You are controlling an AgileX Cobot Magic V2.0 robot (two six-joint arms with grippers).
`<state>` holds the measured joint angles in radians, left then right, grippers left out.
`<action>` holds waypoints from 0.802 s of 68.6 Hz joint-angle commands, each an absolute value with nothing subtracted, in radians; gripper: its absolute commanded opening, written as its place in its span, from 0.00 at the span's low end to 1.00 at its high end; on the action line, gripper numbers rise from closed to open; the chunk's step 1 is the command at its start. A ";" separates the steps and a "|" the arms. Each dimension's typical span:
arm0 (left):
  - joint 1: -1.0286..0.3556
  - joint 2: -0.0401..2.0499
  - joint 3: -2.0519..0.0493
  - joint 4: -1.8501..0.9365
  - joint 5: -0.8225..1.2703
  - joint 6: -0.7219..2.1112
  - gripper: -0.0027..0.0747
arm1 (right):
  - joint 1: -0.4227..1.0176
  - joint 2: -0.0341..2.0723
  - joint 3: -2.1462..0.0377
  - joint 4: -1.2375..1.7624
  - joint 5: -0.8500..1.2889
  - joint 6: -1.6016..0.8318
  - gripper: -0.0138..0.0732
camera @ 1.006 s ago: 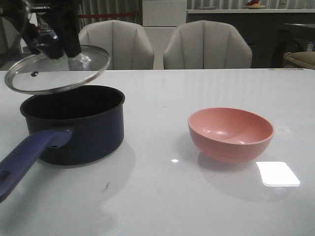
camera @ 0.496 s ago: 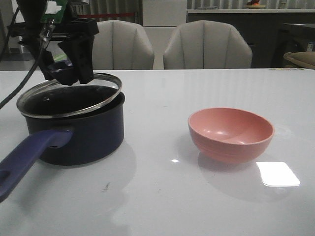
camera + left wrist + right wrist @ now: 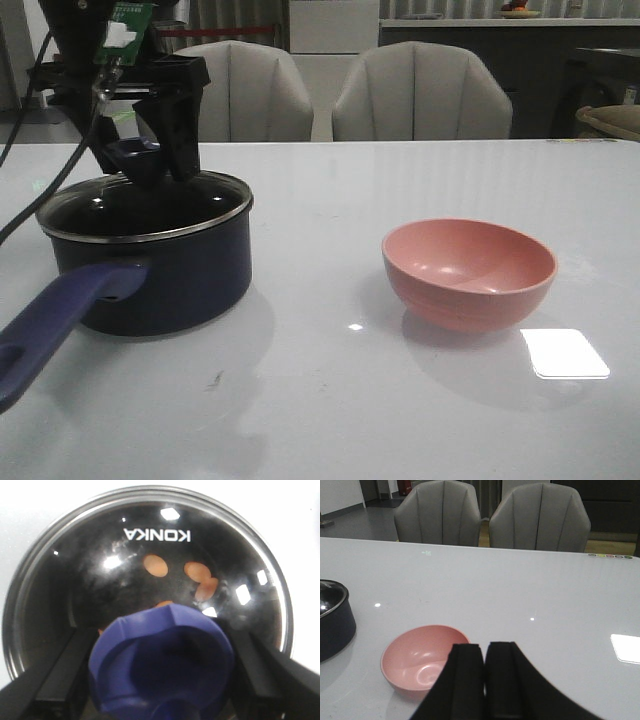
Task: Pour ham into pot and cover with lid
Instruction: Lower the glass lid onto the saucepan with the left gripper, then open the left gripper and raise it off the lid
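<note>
**Glass lid sits on the navy pot with the left gripper on its knob**

Front view: the dark navy round saucepan (image 3: 150, 260) with a long purple-blue handle stands on the left part of the glossy white table (image 3: 330, 400). The round glass lid with a shiny metal rim (image 3: 200, 195) lies level on the pot's mouth, its rim meeting the pot's rim all the way round as far as can be seen. The left gripper (image 3: 150, 155) reaches down from above and its black fingers (image 3: 183, 135) stand on either side of the dark blue flared knob (image 3: 135, 152), pinching it. The salmon-pink round bowl (image 3: 468, 272) stands well apart to the right, upright, and its visible inside shows nothing in it. Two grey padded chairs (image 3: 420, 95) stand behind the table.

Left wrist view: the knob (image 3: 160, 665) fills the lower middle, with a black finger (image 3: 62, 680) pressed against each side. Through the glass, a few small round orange-pink ham slices (image 3: 197, 572) lie on the pot's black floor.

Right wrist view: the right gripper (image 3: 485, 680) is held back from the pink bowl (image 3: 422, 657), its two black fingers (image 3: 467, 680) pressed together with nothing between them. The pot's edge (image 3: 335, 620) shows at one side.
</note>
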<state>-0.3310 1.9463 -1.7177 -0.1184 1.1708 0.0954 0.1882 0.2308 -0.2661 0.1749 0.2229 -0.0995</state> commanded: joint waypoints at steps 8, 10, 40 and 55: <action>-0.340 1.897 -1.750 -0.130 1.146 0.092 0.84 | 0.189 0.236 -0.294 0.170 0.138 -0.110 0.33; -0.340 1.897 -1.750 -0.130 1.146 0.092 0.84 | 0.189 0.236 -0.294 0.170 0.138 -0.110 0.33; -0.340 1.777 -1.820 -0.130 1.187 0.128 0.84 | 0.189 0.236 -0.294 0.170 0.138 -0.110 0.33; -0.340 1.532 -1.656 -0.130 1.085 0.129 0.84 | 0.189 0.236 -0.294 0.170 0.138 -0.110 0.33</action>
